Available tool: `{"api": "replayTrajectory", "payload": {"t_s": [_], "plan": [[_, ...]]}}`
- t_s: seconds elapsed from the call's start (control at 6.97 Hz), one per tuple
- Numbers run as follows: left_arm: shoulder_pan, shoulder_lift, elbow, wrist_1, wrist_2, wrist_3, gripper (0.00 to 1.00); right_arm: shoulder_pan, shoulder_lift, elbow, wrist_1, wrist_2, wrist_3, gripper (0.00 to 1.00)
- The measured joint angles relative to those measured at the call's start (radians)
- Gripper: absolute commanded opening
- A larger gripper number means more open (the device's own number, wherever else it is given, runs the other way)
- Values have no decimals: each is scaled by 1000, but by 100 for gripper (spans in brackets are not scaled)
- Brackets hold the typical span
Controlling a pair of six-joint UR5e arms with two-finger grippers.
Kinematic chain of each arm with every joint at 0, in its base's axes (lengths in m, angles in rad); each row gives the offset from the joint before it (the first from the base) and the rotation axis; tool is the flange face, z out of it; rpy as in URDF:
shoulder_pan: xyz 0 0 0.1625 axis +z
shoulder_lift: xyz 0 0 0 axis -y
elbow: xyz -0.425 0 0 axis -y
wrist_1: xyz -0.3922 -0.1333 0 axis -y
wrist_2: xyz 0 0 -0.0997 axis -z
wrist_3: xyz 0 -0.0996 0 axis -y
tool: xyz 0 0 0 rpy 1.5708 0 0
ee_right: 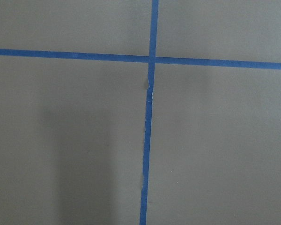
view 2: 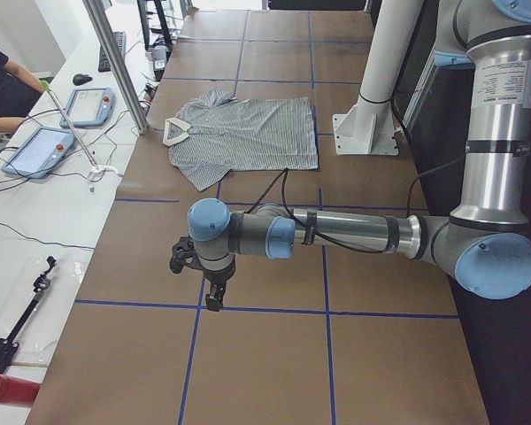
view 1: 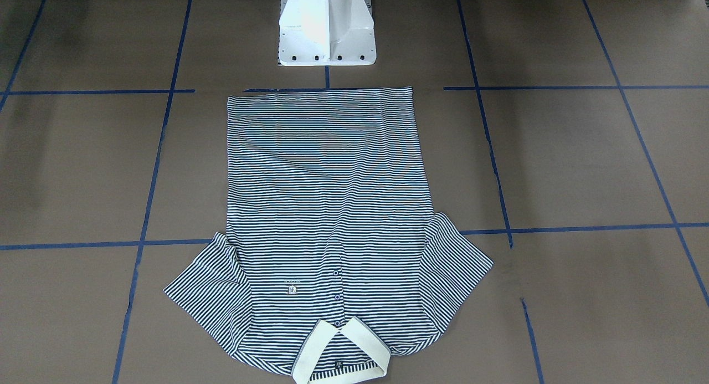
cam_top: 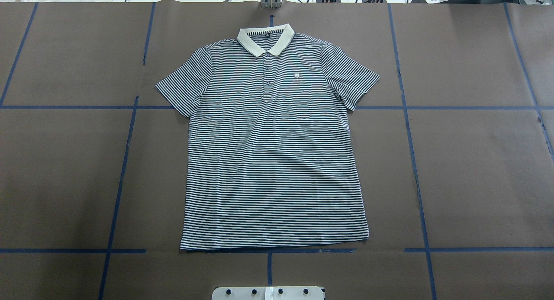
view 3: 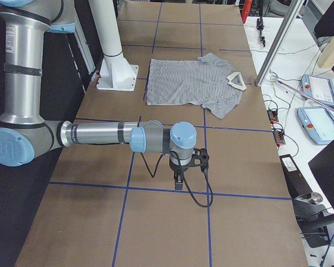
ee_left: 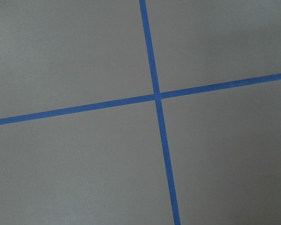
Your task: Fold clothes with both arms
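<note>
Shirt (cam_top: 272, 153) flat, bare table (cam_top: 476, 170) round every edge — left pincer (view 2: 214, 301), right pincer (view 3: 178, 182) well away, gap: cannot tell.

A brown-papered table (cam_top: 476, 170) spreads out before me, gridded with blue tape (cam_top: 476, 108). Along one side runs a white bench (view 2: 35, 221) strewn with cables and two control tablets (view 2: 37, 151), beside a slanting metal post (view 2: 116, 62).
</note>
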Motion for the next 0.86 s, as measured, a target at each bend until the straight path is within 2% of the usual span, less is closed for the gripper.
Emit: {"api": "replayTrajectory", "payload": {"t_s": [0.43, 0.72, 0.86], "plan": [[1, -25, -5, -3, 3, -6, 100, -2, 38, 11, 4, 25, 5, 100], [4, -109, -8, -9, -2, -10, 100, -46, 139, 7, 13, 27, 17, 100], [14, -138, 3, -61, -19, -8, 100, -72, 197, -5, 28, 38, 24, 100]]}}
